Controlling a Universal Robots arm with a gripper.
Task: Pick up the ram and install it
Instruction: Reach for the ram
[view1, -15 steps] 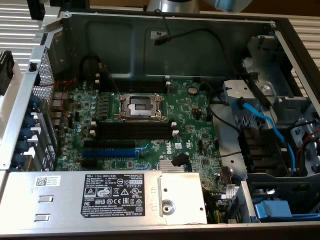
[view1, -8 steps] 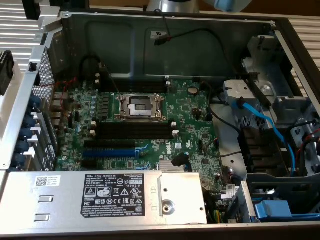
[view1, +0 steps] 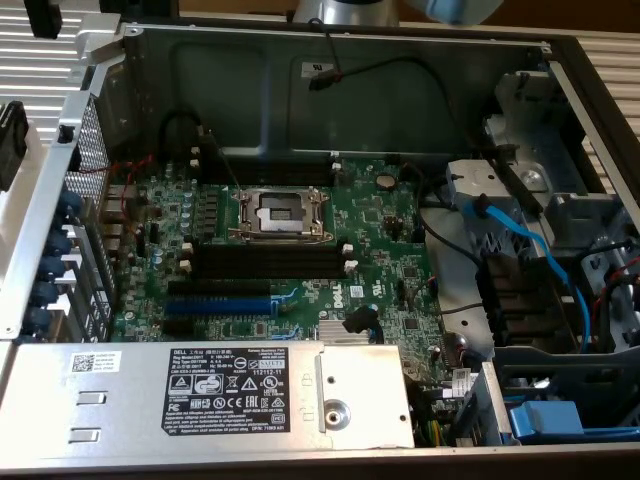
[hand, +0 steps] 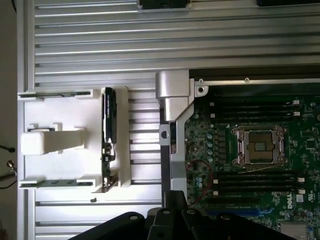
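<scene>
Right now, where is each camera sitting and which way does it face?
Exterior view: off the arm, above the open case, looking down at the motherboard; a piece of the arm shows at the far edge.
Wrist view: on the wrist, looking straight down at the ram in its white holder on the slotted table, beside the case; the end effector shows.
Shared: the CPU socket and black memory slots.

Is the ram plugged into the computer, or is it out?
Out. The ram stands on edge in a white holder outside the case, and the black slots look empty.
</scene>
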